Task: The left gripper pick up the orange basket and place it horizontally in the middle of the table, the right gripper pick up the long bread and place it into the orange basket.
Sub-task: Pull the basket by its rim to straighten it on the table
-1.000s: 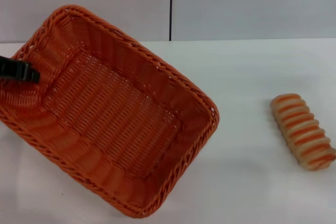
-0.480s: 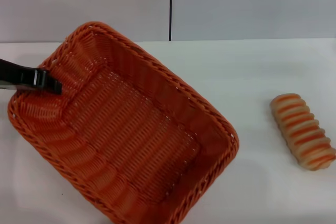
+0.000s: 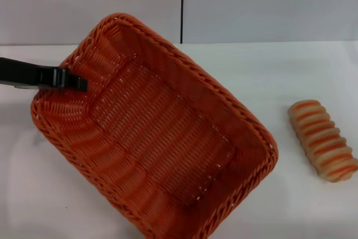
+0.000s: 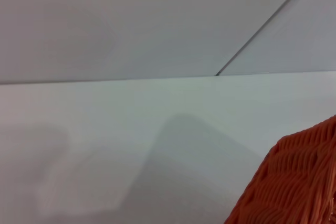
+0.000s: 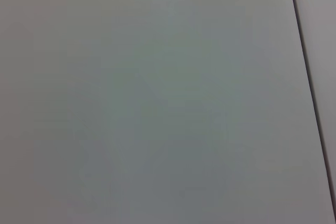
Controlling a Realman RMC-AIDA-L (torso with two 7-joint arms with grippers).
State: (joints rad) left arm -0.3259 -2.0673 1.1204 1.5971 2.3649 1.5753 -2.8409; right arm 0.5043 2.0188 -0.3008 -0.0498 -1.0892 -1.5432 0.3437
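Plainly, left pincer (image 3: 78,82) grips orange basket (image 3: 162,132) rim — long bread (image 3: 323,140) apart.

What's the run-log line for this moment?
left gripper: shut on orange basket rim, basket angled | long bread: on table, right of basket | right gripper: unseen

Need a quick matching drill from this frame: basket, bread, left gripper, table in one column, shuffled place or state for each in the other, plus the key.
Things:
1. basket
2. bread
3. left gripper
4. table

Descriptions:
A. white, flat, carries the bread
B. lies alone on the robot's right side, outside the basket
C. black, clamped on the basket's rim at the robot's left
D. orange, empty, set diagonally

Pairs: 1-D, 2-B, 3-C, 4-A
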